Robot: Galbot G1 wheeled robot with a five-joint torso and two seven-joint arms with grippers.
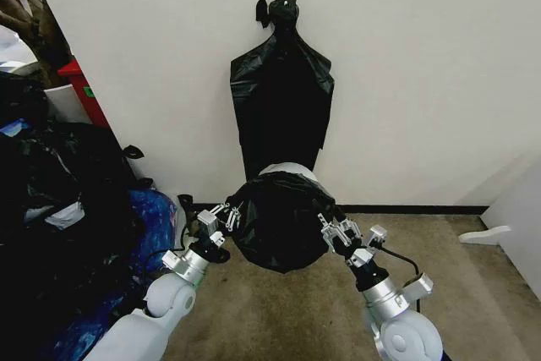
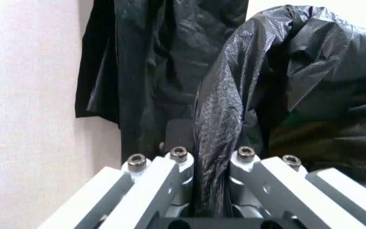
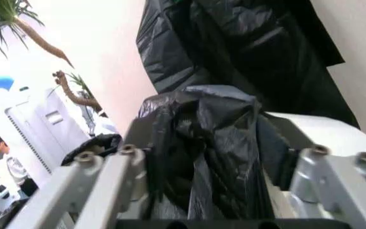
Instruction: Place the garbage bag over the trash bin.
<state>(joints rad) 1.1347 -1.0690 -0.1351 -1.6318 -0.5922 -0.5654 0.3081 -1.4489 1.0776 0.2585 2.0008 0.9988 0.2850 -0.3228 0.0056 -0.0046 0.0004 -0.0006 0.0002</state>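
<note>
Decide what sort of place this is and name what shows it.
Probably a utility or waste corner indoors: spare black bags hang from a wall hook, stuffed bags are heaped on the carpet, and the left gripper holds a garbage bag over a bin while the right closes on its edge.

1. The bag (image 1: 279,221) is glossy black with grey sheen on its creases; close up in the left wrist view (image 2: 285,71) a fine crinkled grain shows.
2. The bin (image 1: 287,169) is cream-white where its rim shows above the black plastic.
3. The left gripper (image 1: 228,211) and right gripper (image 1: 332,232) are silver-grey metal with dark screw heads; the arms behind them are white.
4. The hanging bags (image 1: 281,99) are glossy black against the white wall (image 1: 423,65).
5. The carpet (image 1: 279,310) is brownish-grey; the skirting (image 1: 406,209) is black.
6. The heap (image 1: 59,200) is black, with blue plastic (image 1: 152,217) at its edge.
7. A red box (image 1: 84,86) stands behind the heap.
</note>
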